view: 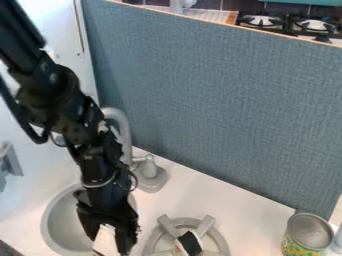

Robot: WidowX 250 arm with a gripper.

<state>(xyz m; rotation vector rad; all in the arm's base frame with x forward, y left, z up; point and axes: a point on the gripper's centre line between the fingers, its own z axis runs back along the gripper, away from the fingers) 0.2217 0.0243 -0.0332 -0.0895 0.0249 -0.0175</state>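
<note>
Claw (110, 239) at 7 o'clock, by the sink's (48, 222) 4 o'clock rim: jaws part-way apart, looks closed on a white block (105, 243). Grasp seemingly done; release left. Black-and-white piece (190, 243) on burner (223, 241), 6 o'clock. Finishing spot: can't tell.

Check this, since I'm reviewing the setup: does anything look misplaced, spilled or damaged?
One mild oddity: a black-and-white object lies on the burner, where cookware would usually sit; I can't tell what it is. The white object at the gripper, by the sink, is partly hidden. I see no spill or damage.
</note>
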